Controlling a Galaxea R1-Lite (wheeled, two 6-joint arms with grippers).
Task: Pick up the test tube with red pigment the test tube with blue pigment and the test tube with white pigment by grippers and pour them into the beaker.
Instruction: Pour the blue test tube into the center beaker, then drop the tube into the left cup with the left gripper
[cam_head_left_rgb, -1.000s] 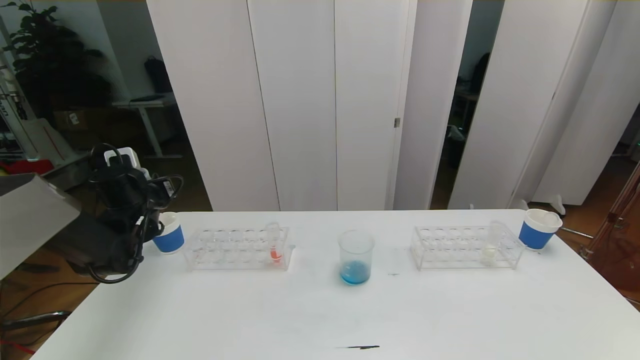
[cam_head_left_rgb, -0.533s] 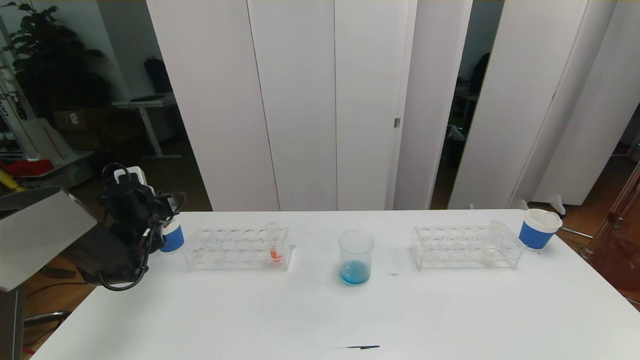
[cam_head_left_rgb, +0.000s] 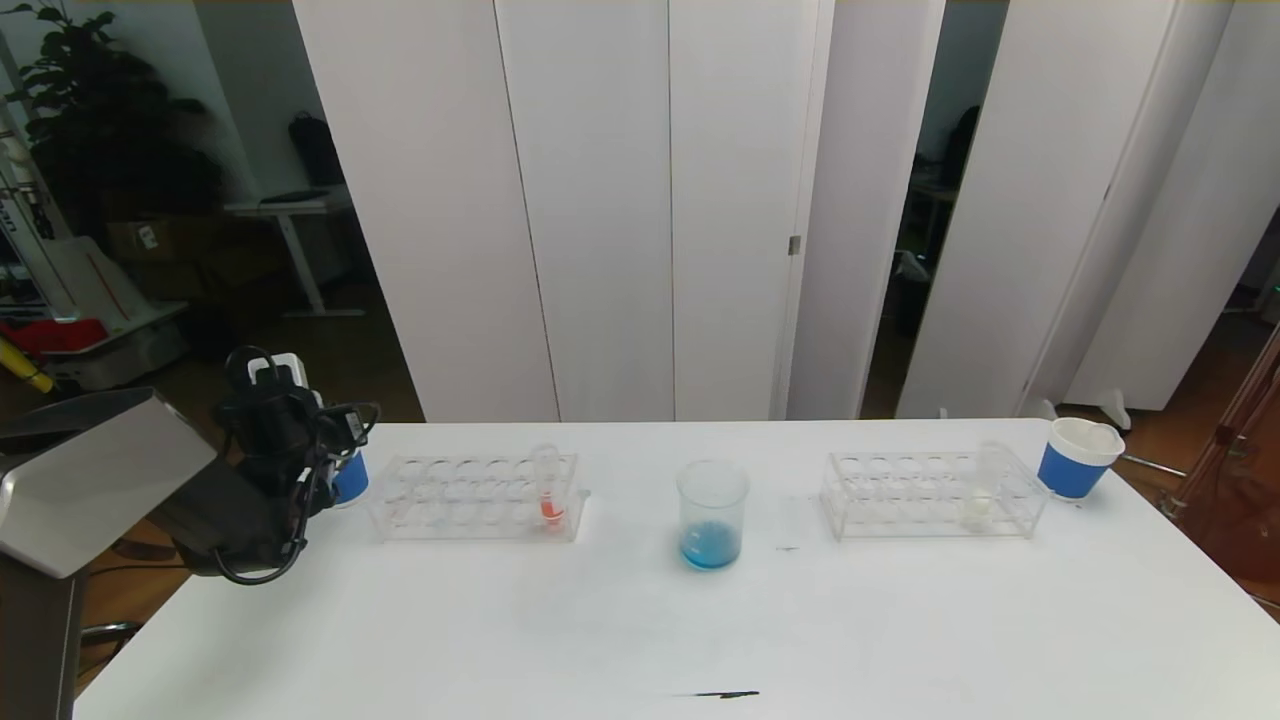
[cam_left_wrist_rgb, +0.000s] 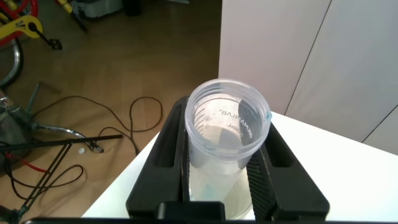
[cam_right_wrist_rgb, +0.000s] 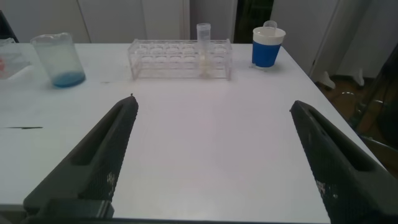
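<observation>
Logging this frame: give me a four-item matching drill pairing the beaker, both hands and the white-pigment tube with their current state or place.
Things:
1. beaker
2. left hand
3. right hand
4. test tube with white pigment

States or places:
A. open, above the table
B. blue liquid at its bottom
C. standing in the right-side rack
D. shut on the nearly empty test tube with blue pigment

Pairs: 1-B, 2-D, 3-A, 4-C
</observation>
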